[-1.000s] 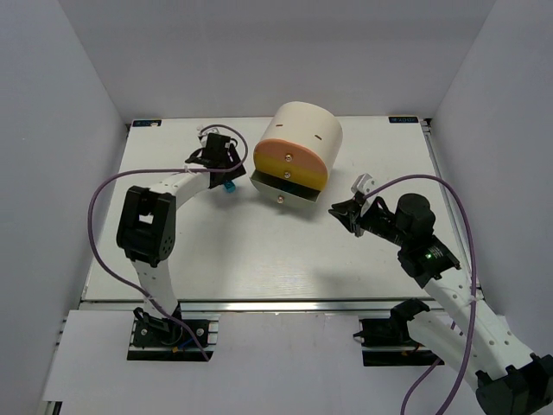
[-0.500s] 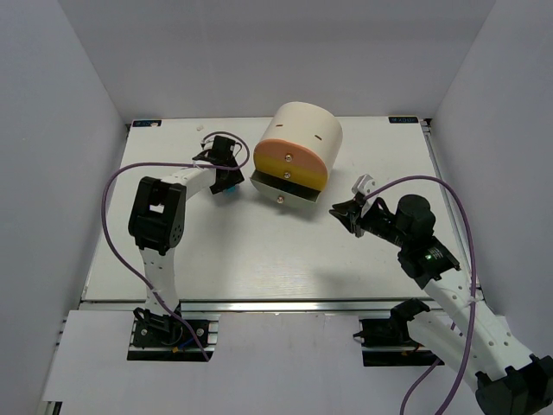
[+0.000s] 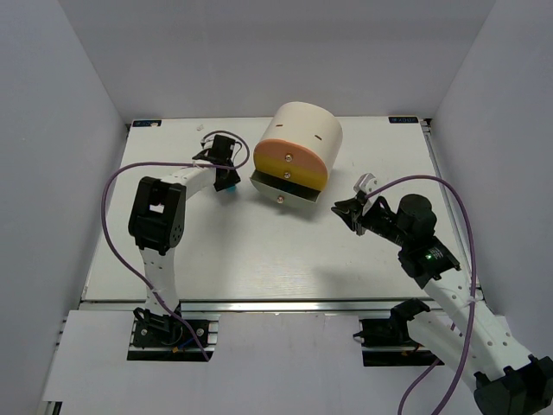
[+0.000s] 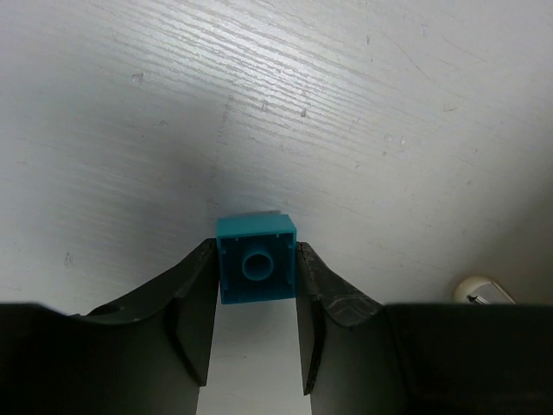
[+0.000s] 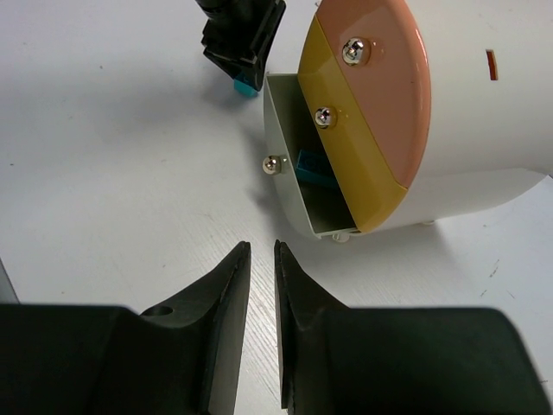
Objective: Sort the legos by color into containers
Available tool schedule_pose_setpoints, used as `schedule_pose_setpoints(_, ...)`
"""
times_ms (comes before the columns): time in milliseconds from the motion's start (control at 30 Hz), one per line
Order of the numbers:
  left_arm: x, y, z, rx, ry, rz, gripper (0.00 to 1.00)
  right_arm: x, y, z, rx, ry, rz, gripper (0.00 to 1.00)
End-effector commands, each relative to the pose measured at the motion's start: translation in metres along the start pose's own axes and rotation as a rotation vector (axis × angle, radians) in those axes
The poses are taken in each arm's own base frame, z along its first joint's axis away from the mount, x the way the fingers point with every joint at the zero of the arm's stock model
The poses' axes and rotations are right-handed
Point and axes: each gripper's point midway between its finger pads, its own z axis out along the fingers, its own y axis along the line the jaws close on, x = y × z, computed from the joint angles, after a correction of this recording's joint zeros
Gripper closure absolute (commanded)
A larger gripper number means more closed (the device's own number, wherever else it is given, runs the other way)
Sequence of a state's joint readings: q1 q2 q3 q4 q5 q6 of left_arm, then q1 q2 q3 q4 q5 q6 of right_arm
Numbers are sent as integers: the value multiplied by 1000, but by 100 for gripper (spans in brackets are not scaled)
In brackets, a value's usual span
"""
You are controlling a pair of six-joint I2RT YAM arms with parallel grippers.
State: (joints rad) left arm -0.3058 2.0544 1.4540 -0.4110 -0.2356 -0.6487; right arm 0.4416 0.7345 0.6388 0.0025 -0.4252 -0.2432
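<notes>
While my left claw (image 3: pixel 226 178) pinches one teal lego (image 4: pixel 257 268) down at the white surface (image 3: pixel 216 251), just left of the cream drum (image 3: pixel 307 137), the right claw (image 5: pixel 259 251) hangs in front of the drum with only a thin slit between its fingers, gripping nothing. I count three knobs (image 5: pixel 323 116) and one drawer (image 5: pixel 294 203) pulled out, the lowest. A second teal lego (image 5: pixel 313 167) lies inside it, half hidden behind the yellow front (image 5: pixel 346 164). Whether the pinched lego touches the surface, I cannot tell.
</notes>
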Motion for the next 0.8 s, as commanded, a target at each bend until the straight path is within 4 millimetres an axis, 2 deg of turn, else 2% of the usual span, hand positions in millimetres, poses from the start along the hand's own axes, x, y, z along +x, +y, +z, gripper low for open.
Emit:
schedule_pose_setpoints(0,-30,-10,-33,64,-88,-2,88,-7,-6,0,22,-33,-25,77)
schedule_pose_setpoints(67,-41,-16,-49,121,-141,9,93,-6,-5,0,18,-34,-22,77)
schedule_pose_setpoints(100,-28,-8,-51,123,-126,20,94,-6,-6,0,21,-33,-24,77)
schedule_pose_setpoints(133,-40,-12,-74,169,-179,24,95,-6,-5,0,16,-34,-25,78)
schedule_pose_setpoints(167,-46,-16,-85,214,-220,21,96,-6,-6,0,16,-34,-26,77)
schedule_pose_setpoints(200,-30,-8,-85,223,-205,33,97,-6,-5,0,13,-33,-26,78)
schedule_pose_setpoints(233,-42,-13,-109,284,-266,37,98,-5,-5,1,14,-31,-26,77)
schedule_pose_setpoints(267,-43,-22,-119,358,-294,41,98,-4,-5,1,14,-29,-23,77)
schedule_pose_setpoints(300,-30,-19,-119,388,-283,58,100,-3,-6,1,15,-28,-24,78)
schedule_pose_setpoints(333,-32,-25,-128,437,-310,64,100,-3,-5,2,11,-26,-24,78)
schedule_pose_setpoints(367,-43,-34,-145,504,-370,62,100,-2,-5,2,9,-23,-23,78)
schedule_pose_setpoints(400,-34,-44,-152,587,-347,89,100,-1,-6,2,11,-20,-23,78)
schedule_pose_setpoints(533,-26,-70,-170,745,-361,135,100,4,-7,4,10,-8,-22,78)
schedule_pose_setpoints(633,-28,-89,-179,863,-373,131,99,8,-8,5,12,3,-20,78)
schedule_pose_setpoints(767,-30,-99,-176,915,-371,104,97,10,-10,5,17,8,-20,77)
